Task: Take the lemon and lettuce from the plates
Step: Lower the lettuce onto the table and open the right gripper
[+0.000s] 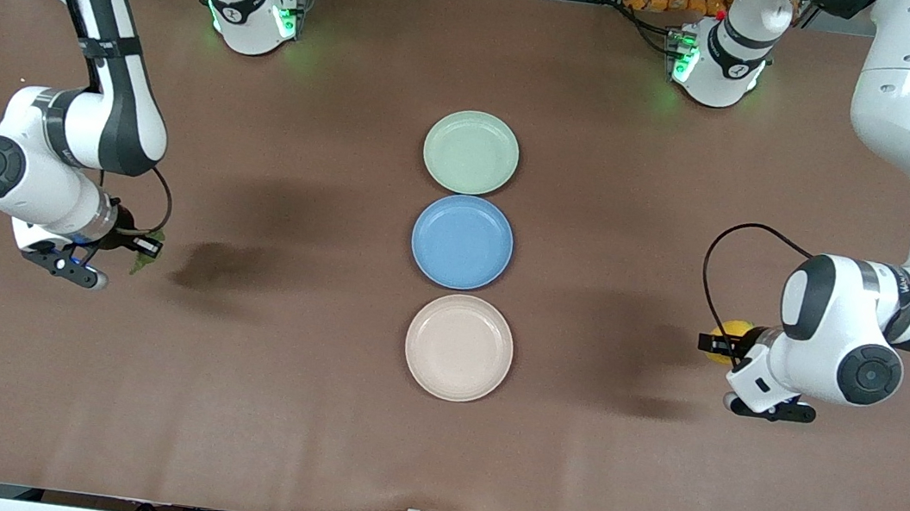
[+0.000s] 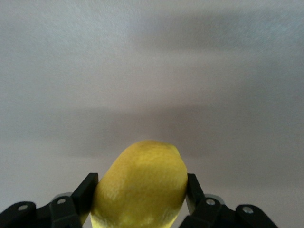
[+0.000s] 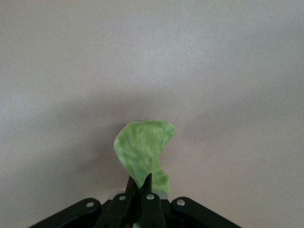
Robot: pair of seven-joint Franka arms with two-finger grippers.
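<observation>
Lettuce (image 1: 139,260), a crinkled green leaf, hangs pinched between the closed fingers of the right gripper (image 1: 146,245), which is held up over the bare brown table (image 1: 246,403) toward the right arm's end, at about nine o'clock from the row of plates. In the right wrist view the leaf (image 3: 144,151) stands out from the black fingertips (image 3: 142,190), which are pressed together on its lower edge, with only the table surface past it.

At the middle of the table three round shallow plates lie in a line, close together. The pale mint green plate (image 1: 470,151) is at twelve o'clock, farthest from the front camera; the blue plate (image 1: 462,242) sits between; the beige-cream plate (image 1: 458,347) is at six o'clock, nearest the camera. All three show only their own bare surfaces.

At about three o'clock from the plates, toward the left arm's end, the left gripper (image 1: 724,342) is up over the table with the small oval bright yellow lemon (image 1: 732,335) clamped in it. The left wrist view shows the dimpled lemon (image 2: 140,185) squeezed between the two black fingers (image 2: 85,192), one on each side.
</observation>
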